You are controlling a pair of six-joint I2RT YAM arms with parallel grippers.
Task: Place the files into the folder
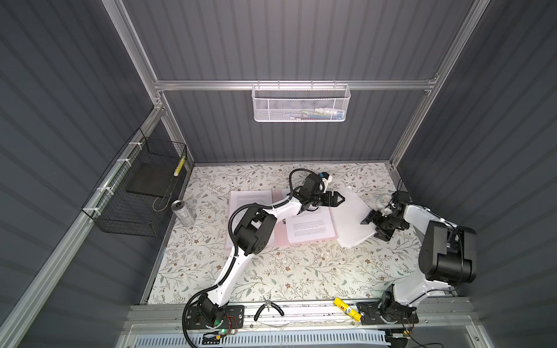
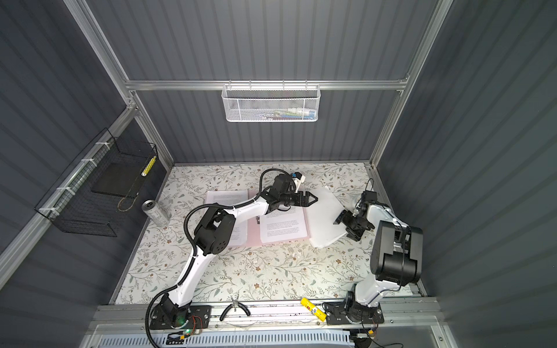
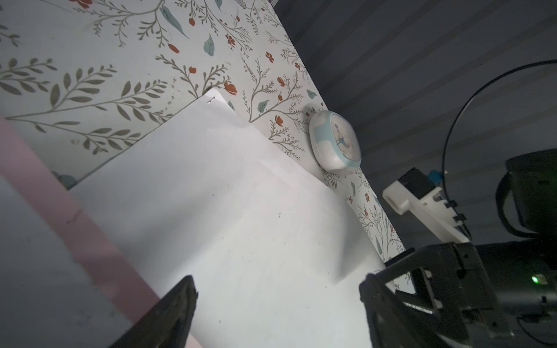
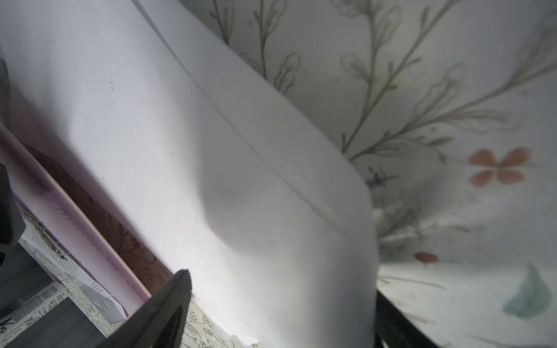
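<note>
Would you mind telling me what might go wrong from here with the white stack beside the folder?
1. The white stack lies askew, overlapping only the edge of the folder, and bows between the open jaws of the right gripper; closing there may crease it or catch only some sheets.
2. Sliding it over could shove the printed sheet already inside.
3. The small clock sits close by that gripper and might be knocked.

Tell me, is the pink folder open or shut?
Open: the thin pale pink folder lies spread flat, printed white paper sheets on both halves.
</note>
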